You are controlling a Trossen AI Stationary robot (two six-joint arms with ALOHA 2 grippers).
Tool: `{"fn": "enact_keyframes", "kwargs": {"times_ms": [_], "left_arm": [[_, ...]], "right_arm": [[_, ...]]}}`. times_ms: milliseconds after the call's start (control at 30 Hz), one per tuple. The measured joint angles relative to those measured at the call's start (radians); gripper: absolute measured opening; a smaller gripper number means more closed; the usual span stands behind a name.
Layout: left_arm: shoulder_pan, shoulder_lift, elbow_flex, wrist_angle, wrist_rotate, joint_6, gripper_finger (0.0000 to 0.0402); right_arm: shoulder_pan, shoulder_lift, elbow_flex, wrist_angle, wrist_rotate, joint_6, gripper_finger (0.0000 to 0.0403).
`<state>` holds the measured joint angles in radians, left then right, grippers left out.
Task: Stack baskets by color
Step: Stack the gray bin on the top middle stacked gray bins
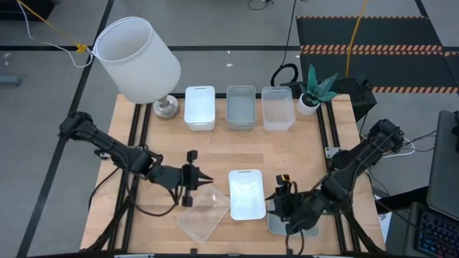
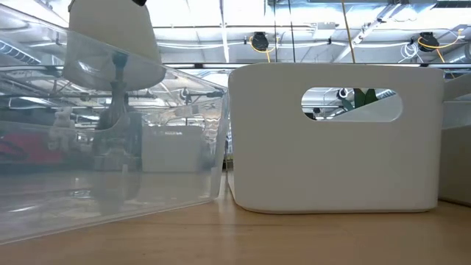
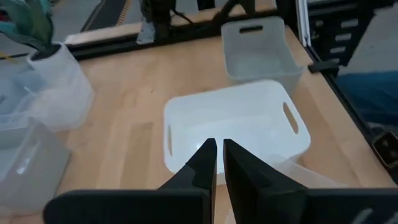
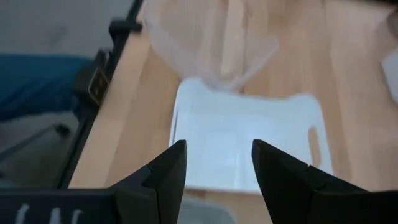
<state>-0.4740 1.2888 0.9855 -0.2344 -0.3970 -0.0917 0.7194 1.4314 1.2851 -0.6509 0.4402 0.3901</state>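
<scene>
White basket [image 1: 247, 193], our landmark, sits on the wooden table [image 1: 301, 154] near its front edge. We list a clear basket [image 1: 204, 213] touching its left side, tilted askew, and a grey basket [image 1: 278, 223] at its right, mostly under the right gripper [image 1: 281, 203], fingers spread. We note the left gripper [image 1: 206, 178] just left of the landmark, fingers pressed together, empty. Behind it we count white [image 1: 199, 107], grey [image 1: 241, 107] and clear [image 1: 277, 107] baskets in a row.
</scene>
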Motion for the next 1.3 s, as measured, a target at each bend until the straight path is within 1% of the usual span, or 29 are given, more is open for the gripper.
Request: {"fn": "enact_keyframes", "kwargs": {"times_ms": [133,333,433,500,633,800,833,1000,1133,1300], "left_arm": [[-0.015,0.022,0.001,0.007,0.0,0.004,0.003],[-0.007,0.032,0.001,0.004,0.002,0.008,0.003],[-0.004,0.035,0.001,0.0,0.003,0.008,0.003],[-0.002,0.035,0.001,0.005,0.002,0.012,0.003],[0.003,0.034,0.001,0.005,0.002,0.016,0.003],[0.003,0.034,0.001,0.006,0.002,0.018,0.003],[0.003,0.034,0.001,0.006,0.002,0.018,0.003],[0.003,0.034,0.001,0.006,0.002,0.018,0.003],[0.003,0.034,0.001,0.006,0.002,0.018,0.003],[0.003,0.034,0.0,0.006,0.002,0.018,0.003]], "right_arm": [[0.029,0.028,0.024,-0.116,-0.052,0.103,0.0176],[0.055,0.036,0.022,-0.296,-0.071,0.238,0.0176],[0.055,0.034,-0.025,-0.31,-0.08,0.272,0.0173],[0.055,0.034,-0.064,-0.312,-0.097,0.267,0.0168],[0.024,0.033,-0.125,-0.303,-0.175,0.256,0.0156],[-0.032,0.033,-0.177,-0.297,-0.189,0.247,0.0136],[-0.044,0.033,-0.185,-0.293,-0.206,0.24,0.0132],[-0.091,0.033,-0.23,-0.213,-0.288,0.199,0.0108],[-0.123,0.033,-0.268,-0.181,-0.319,0.125,0.0076],[-0.146,0.033,-0.282,-0.186,-0.355,0.076,0.0014]]}}
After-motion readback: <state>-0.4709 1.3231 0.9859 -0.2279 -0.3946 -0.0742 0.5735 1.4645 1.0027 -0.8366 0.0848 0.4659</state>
